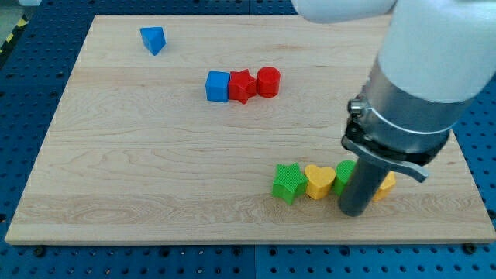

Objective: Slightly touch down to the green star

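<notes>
My tip (pixel 355 212) on wooden board (pixel 155 155), right of green star (pixel 288 182).

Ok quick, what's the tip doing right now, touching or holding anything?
My tip: no gripper, holds nothing. It stands at the row's right end, in front of a green block and yellow block, apart from the green star.

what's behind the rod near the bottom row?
Behind my rod, whose tip sits at the row's right end, a green block shows on its left and a yellow block on its right. Their shapes are covered. The green star and yellow heart are unobstructed.
</notes>
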### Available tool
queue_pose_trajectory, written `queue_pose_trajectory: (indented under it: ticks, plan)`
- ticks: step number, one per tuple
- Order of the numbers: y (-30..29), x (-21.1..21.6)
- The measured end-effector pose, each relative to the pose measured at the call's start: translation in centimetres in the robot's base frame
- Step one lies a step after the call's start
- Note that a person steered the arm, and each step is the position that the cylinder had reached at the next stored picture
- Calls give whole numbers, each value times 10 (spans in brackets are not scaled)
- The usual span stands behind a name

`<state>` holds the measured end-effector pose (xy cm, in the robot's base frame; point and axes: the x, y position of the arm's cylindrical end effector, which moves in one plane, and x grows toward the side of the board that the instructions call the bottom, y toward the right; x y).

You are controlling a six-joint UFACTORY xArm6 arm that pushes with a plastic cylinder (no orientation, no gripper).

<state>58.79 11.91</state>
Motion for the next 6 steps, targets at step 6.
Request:
queue_pose_trajectory:
  ticks: [6]
  plan:
    - [-74,16]
